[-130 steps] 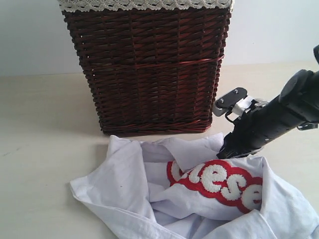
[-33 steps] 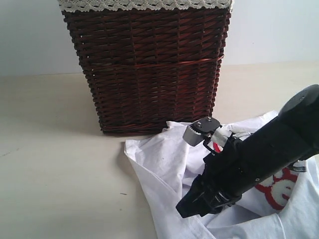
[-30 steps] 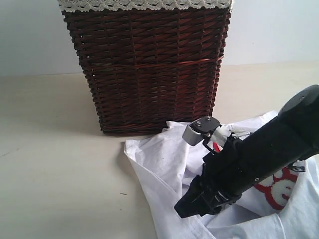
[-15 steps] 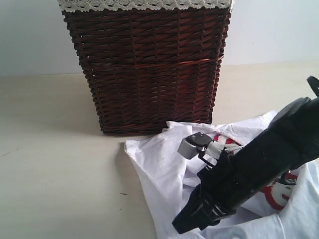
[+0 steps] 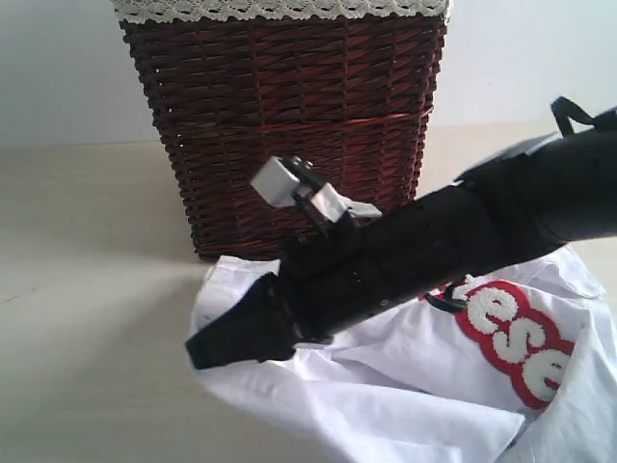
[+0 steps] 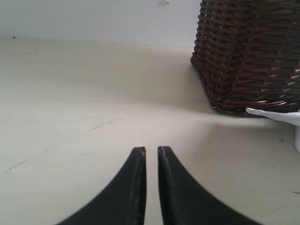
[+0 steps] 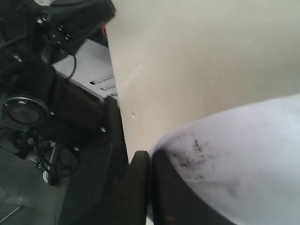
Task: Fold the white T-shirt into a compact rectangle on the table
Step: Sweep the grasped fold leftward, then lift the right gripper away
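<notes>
The white T-shirt (image 5: 415, 386) lies crumpled on the table (image 5: 87, 289) in front of the basket, its red-outlined lettering (image 5: 511, 333) at the right. My right arm reaches across it to the left. My right gripper (image 5: 198, 352) is at the shirt's left edge, shut on the white cloth. In the right wrist view the right gripper (image 7: 150, 157) has its fingers pressed together, with the T-shirt (image 7: 243, 159) bunched against them. My left gripper (image 6: 151, 149) hovers over bare table (image 6: 93, 93), fingers nearly touching and holding nothing. A corner of the T-shirt (image 6: 276, 115) shows beside the basket.
A tall dark brown wicker basket (image 5: 289, 125) with cream lace trim stands just behind the shirt; the same basket (image 6: 253, 51) is in the left wrist view. Black equipment (image 7: 42, 93) sits beyond the table's edge in the right wrist view.
My right gripper closed on the cloth and swung left and upward, dragging the shirt's edge leftward. The lettering has come into fuller view at the right.
</notes>
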Robot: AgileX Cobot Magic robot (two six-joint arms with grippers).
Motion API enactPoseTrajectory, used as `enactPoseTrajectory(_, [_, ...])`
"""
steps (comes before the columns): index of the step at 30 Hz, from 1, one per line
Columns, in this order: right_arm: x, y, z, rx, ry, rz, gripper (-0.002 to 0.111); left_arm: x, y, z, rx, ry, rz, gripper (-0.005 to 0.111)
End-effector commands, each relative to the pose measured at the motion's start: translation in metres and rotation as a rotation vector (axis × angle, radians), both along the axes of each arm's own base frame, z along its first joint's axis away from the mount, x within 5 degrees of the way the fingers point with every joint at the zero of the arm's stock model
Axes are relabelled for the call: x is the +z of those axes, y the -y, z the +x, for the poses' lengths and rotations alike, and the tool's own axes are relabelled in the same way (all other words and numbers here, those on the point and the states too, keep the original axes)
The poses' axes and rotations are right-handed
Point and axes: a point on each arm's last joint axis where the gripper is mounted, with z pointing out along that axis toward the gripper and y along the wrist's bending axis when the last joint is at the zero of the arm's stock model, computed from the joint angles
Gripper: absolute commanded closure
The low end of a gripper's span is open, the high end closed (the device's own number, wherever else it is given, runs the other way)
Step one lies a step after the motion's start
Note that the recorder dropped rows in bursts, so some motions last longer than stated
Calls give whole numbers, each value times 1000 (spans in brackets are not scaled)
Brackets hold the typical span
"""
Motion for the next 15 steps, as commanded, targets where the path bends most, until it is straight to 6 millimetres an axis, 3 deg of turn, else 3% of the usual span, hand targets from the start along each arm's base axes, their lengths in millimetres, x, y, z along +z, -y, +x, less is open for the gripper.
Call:
enactPoseTrajectory(1, [34,-34,-6,16,30,138,108,1,0,0,-6,14,2,95])
enactPoseTrajectory(3, [45,-48,-5,-19,22,197,108,1,0,0,-6,14,2,95])
enactPoseTrajectory(6, [39,-51,-4,-21,18,178,108,1,0,0,-6,14,2,95])
enactPoseTrajectory(8, [33,-49,-7,25,51,130,93,1,0,0,-6,14,2,95])
enactPoseTrajectory(9, [32,-47,-11,73,66,104,75,1,0,0,-6,14,2,95])
enactPoseTrajectory(10, [37,-44,-15,107,83,80,60,1,0,0,-6,14,2,95])
enactPoseTrajectory(12, [54,-31,-22,163,182,41,49,1,0,0,-6,14,2,95])
enactPoseTrajectory(15, [91,9,-21,156,366,-46,51,1,0,0,-6,14,2,95])
